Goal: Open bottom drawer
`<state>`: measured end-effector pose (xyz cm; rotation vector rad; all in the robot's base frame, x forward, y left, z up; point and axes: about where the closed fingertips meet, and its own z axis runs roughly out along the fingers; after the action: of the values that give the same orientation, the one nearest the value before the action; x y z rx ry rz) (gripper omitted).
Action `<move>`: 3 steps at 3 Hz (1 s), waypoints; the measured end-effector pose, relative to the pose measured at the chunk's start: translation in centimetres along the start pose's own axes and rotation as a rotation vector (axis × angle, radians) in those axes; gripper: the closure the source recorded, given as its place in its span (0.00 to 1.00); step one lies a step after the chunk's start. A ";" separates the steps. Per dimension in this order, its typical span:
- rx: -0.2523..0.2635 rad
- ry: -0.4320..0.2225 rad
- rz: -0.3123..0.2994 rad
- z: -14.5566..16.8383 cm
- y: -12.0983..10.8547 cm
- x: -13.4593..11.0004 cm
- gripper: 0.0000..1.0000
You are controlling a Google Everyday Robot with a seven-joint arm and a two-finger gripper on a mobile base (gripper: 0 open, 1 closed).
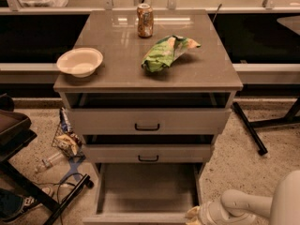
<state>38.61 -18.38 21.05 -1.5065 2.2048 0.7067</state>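
Observation:
The bottom drawer (147, 193) is pulled far out of the grey-beige cabinet, showing its plain grey inside. Its front edge (136, 218) lies at the bottom of the view; its handle is out of view. The middle drawer (148, 153) and top drawer (148, 121) above it stand slightly out, each with a dark bar handle. My gripper (193, 214) is at the bottom drawer's front right corner, at the end of my white arm (243, 205) coming in from the lower right.
On the cabinet top (206, 69) sit a white bowl (80, 61), a soda can (145, 20) and a green chip bag (166, 52). Litter and cables (63, 146) lie on the floor at left by a dark chair. A black table leg (250, 128) lies at right.

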 end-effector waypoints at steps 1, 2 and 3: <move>0.063 -0.013 -0.090 -2.5 0.3 -2.8 1.00; 0.197 -0.054 -0.308 -8.2 1.3 -9.6 1.00; 0.251 -0.078 -0.392 -11.2 0.6 -14.3 1.00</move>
<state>42.79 -14.23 38.20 -1.6742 1.7854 0.3426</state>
